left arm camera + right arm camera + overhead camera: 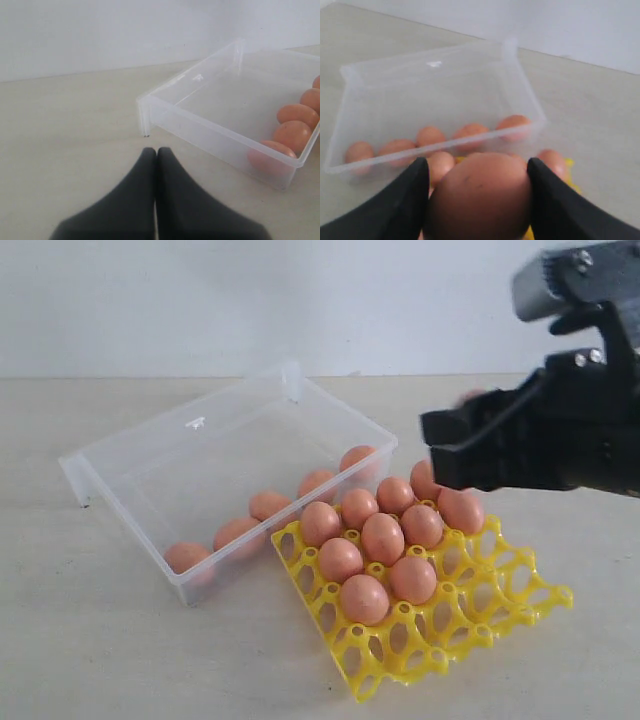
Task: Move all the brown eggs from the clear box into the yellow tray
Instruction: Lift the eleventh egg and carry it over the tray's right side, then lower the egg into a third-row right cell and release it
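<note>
Clear box: five brown eggs in a row along wall nearest yellow tray.
Yellow tray: just beside that wall of clear box; about ten seated eggs fill cups on side toward clear box.
Right gripper: raised over tray side of clear box, fingers spread wide, pinching held egg.
Left gripper: raised, out to the left of clear box, fingers pressed together.

A lab-like test bench is indicated: a plain pale table is set against a blank white wall, and everything is lit evenly.
</note>
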You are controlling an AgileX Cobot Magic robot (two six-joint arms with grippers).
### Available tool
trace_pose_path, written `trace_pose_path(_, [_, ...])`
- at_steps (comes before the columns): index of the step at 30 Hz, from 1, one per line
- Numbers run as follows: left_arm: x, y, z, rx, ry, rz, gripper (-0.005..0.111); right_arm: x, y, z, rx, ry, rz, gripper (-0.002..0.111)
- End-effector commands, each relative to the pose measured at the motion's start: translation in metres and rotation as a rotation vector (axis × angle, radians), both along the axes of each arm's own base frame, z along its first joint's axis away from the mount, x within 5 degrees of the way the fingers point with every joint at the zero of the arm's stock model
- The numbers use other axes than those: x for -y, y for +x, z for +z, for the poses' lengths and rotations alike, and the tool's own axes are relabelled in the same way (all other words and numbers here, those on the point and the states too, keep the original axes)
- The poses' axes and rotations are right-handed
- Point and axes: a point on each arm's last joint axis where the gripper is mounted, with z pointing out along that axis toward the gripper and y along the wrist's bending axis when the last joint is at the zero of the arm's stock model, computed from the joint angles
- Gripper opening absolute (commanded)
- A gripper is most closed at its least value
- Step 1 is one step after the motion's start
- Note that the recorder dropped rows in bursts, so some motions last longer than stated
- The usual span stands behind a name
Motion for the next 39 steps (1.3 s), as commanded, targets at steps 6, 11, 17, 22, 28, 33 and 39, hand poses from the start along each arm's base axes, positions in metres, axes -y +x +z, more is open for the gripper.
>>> trace_pose_path(6, [0.0,0.0,0.001,0.007,0.002,0.003,-0.004,0.067,0.062,-0.023,0.185,-0.151,-0.073,0.0])
trace_pose_path(11, [0.0,0.0,0.001,0.007,0.002,0.003,-0.004,0.1,0.115,-0.04,0.156,-0.172,-0.184,0.0])
trace_pose_path(17, [0.0,0.0,0.001,0.007,0.002,0.003,-0.004,0.086,0.143,-0.03,0.303,0.42,-0.148,0.0])
trace_pose_path(22, [0.0,0.0,0.001,0.007,0.002,0.003,-0.004,0.066,0.139,-0.039,0.236,0.733,0.107,0.0])
trace_pose_path(28, [0.0,0.0,0.001,0.007,0.002,0.003,-0.004,0.042,0.109,-0.075,-0.066,0.471,0.509,0.0])
trace_pose_path(33, [0.0,0.0,0.001,0.007,0.002,0.003,-0.004,0.04,0.096,-0.09,-0.146,0.434,0.519,0.0])
trace_pose_path(39, [0.0,0.0,0.001,0.007,0.002,0.003,-0.004,0.045,0.09,-0.123,-0.29,0.112,0.469,0.0])
